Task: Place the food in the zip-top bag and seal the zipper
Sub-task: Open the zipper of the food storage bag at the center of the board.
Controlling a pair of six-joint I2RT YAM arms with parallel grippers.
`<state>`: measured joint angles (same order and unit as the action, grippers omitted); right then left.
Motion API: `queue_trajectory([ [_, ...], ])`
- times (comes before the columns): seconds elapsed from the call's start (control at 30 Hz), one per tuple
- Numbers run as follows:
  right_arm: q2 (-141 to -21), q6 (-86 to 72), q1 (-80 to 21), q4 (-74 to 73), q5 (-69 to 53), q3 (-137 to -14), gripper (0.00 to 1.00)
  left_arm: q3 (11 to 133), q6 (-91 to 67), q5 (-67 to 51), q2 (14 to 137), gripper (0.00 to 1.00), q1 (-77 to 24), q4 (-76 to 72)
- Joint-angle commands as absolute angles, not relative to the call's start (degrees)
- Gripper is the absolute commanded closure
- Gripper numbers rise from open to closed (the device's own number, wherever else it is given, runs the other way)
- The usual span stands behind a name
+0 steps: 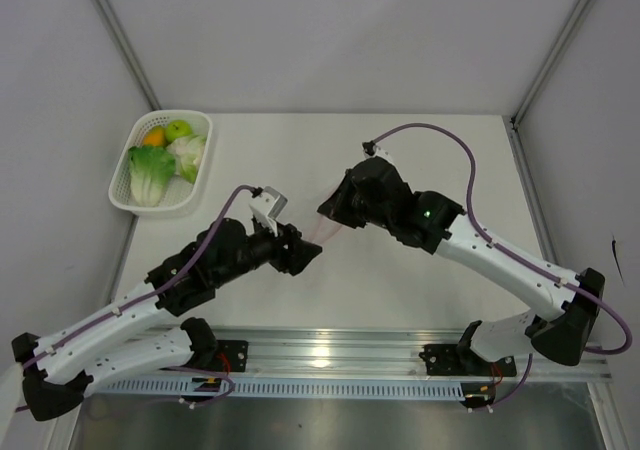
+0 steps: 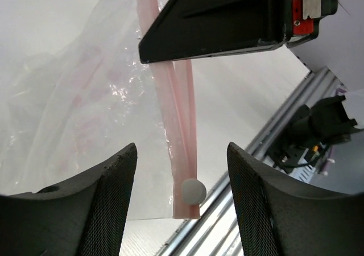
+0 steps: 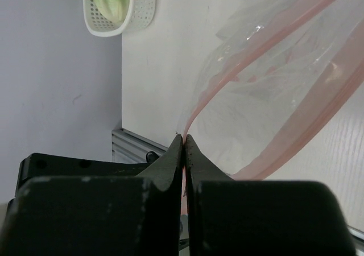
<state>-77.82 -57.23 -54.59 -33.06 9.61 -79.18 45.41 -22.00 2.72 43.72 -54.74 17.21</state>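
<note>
Right fingers (image 3: 168, 168) pinch the zipper (image 2: 181, 125); left fingers (image 2: 111, 179) flank it

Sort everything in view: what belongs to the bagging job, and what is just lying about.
For the job: zip-top bag, pink zipper, green apple, orange fruit, cabbage, head of lettuce.

Just there: white mesh basket holding the food, metal rail along the near edge.
</note>
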Motion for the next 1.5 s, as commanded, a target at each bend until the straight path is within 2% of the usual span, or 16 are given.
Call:
queue_trajectory([
  [0.0, -79.36, -59.15, -54.32, -36.30, 10.46, -83.14, 1.00, 48.86, -19.34, 9.48, 43.50, 0.32, -55.63, 16.61],
  [0.3, -80.07, -60.03, -55.19, -36.56, 10.81, -84.02, 1.00, 51.32, -18.72, 19.24, 47.10, 0.34, -56.95, 17.84],
  [0.8, -80.07, -62.05, -55.64, -35.77, 11.51, -84.11, 1.00, 53.08, -18.72, 23.72, 52.99, 0.31, -59.59, 17.84],
  [1.1, -79.80, -63.46, -56.07, -35.25, 12.04, -83.67, 1.00, 53.17, -19.16, 29.44, 56.95, 0.34, -60.99, 17.84],
  [1.2, -79.89, -63.46, -56.25, -35.16, 11.87, -83.76, 1.00, 53.35, -19.42, 31.72, 57.57, 0.51, -61.17, 18.28],
  [1.23, -79.81, -62.93, -56.34, -35.24, 12.04, -83.85, 1.00, 53.44, -19.42, 31.90, 57.57, 0.63, -61.26, 18.28],
  [1.3, -79.63, -62.49, -56.34, -35.77, 12.39, -83.76, 1.00, 53.96, -19.25, 31.73, 57.39, 0.78, -61.26, 18.37],
  [1.33, -79.37, -61.27, -56.34, -35.86, 12.83, -83.76, 1.00, 53.79, -19.07, 31.47, 57.39, 0.93, -61.26, 18.63],
  [1.37, -79.28, -60.65, -56.25, -36.47, 13.01, -83.93, 1.00, 53.96, -19.07, 31.03, 57.48, 0.99, -61.26, 18.81],
  [1.47, -78.75, -56.96, -55.99, -38.75, 13.18, -84.37, 0.82, 54.58, -19.60, 29.89, 57.57, 0.99, -61.26, 19.34],
])
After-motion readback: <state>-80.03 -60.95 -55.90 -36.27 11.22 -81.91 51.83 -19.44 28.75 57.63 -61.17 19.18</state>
